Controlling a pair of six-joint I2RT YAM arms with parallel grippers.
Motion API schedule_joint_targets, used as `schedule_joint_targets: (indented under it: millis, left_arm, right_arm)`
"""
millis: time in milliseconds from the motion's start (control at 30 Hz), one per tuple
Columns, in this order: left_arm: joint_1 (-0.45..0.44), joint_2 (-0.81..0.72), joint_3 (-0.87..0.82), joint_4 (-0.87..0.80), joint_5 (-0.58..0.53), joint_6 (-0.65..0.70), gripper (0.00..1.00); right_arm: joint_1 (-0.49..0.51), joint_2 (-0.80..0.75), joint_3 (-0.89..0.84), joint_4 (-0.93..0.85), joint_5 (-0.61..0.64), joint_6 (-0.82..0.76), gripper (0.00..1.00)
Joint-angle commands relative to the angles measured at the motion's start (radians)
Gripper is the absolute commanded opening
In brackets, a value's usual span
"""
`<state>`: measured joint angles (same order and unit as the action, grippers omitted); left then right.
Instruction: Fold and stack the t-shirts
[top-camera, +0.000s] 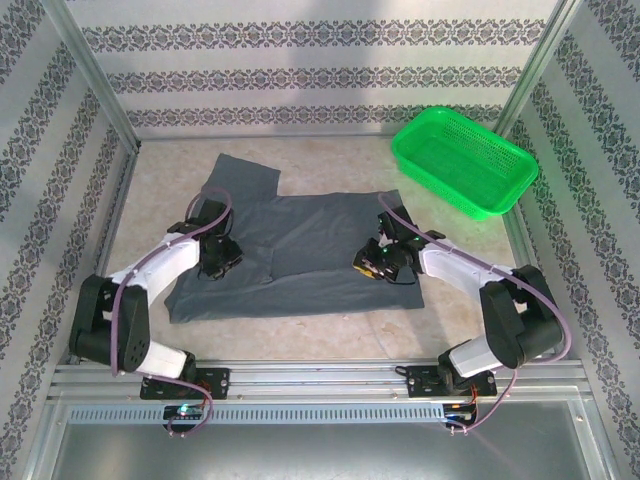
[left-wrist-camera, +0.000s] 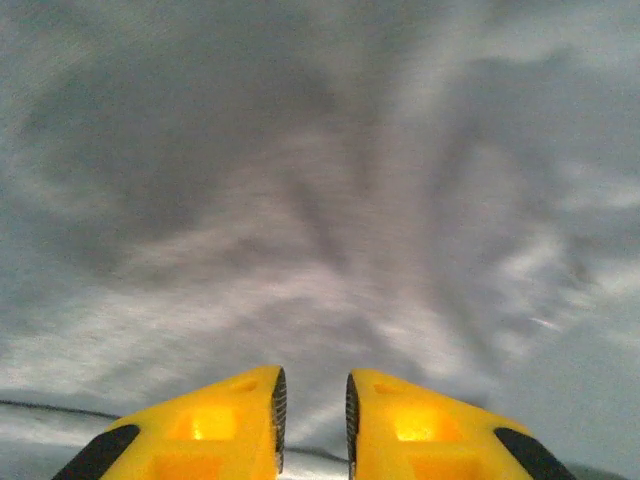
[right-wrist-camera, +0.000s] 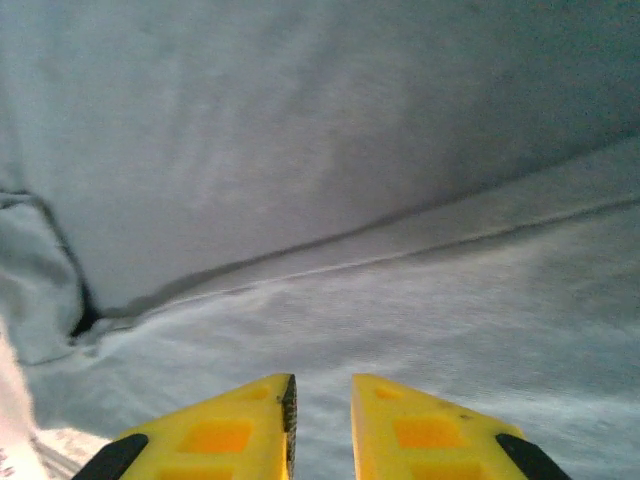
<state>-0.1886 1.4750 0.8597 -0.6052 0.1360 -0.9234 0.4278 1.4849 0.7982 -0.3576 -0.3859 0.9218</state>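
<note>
left pincer (left-wrist-camera: 313, 390), right pincer (right-wrist-camera: 322, 392) over t-shirt (top-camera: 310, 245) | near hem borders bare table (top-camera: 300, 338)

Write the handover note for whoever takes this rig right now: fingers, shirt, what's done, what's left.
Left gripper: fingers slightly apart, nothing between them, low over the left part of the dark slate-grey short-sleeved t-shirt.
Right gripper: the same, over its right part.
Shirt: partly folded on the table, one sleeve sticking out at far left. The bright green plastic mesh basket stands far right, apart from it.
Done: near side folded inward with its sleeve, no stack.
Left: finish folding it, then stack.
</note>
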Motion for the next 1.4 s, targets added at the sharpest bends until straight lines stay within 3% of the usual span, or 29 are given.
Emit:
schedule_joint_targets:
  millis: [0,167,367,633,800,900,1067,1233,1367]
  left_arm:
    - [0.03,0.054,-0.003,-0.002,0.015,-0.058,0.22]
    - [0.033,0.11,-0.005,-0.112,-0.052,-0.045,0.19]
    - [0.057,0.053,-0.118,-0.158,-0.088,-0.046,0.18]
    - [0.097,-0.057,-0.221,-0.199,-0.117,-0.015,0.18]
    - [0.109,-0.074,-0.167,-0.23,-0.153,0.02,0.18]
    - [0.111,-0.061,-0.073,-0.26,-0.172,0.036,0.19]
    - [0.11,-0.014,0.184,-0.237,-0.215,0.074,0.33]
    - [0.146,0.245,0.543,-0.228,-0.242,0.178,0.36]
    - [0.206,0.494,0.841,-0.217,-0.26,0.252,0.36]
  right_arm:
    - [0.016,0.055,-0.013,-0.104,0.076,-0.044,0.23]
    - [0.063,0.125,-0.017,-0.19,0.146,-0.051,0.24]
    - [0.146,0.165,-0.007,-0.296,0.176,-0.043,0.26]
    - [0.257,0.109,-0.057,-0.282,0.117,0.056,0.27]
    - [0.28,0.079,-0.032,-0.275,0.088,0.107,0.28]
    - [0.265,0.05,0.019,-0.306,0.107,0.119,0.28]
    - [0.183,-0.039,0.142,-0.286,0.213,0.045,0.36]
    - [0.06,-0.019,0.234,-0.161,0.214,-0.075,0.38]
    - [0.037,0.074,0.397,-0.135,0.232,-0.212,0.39]
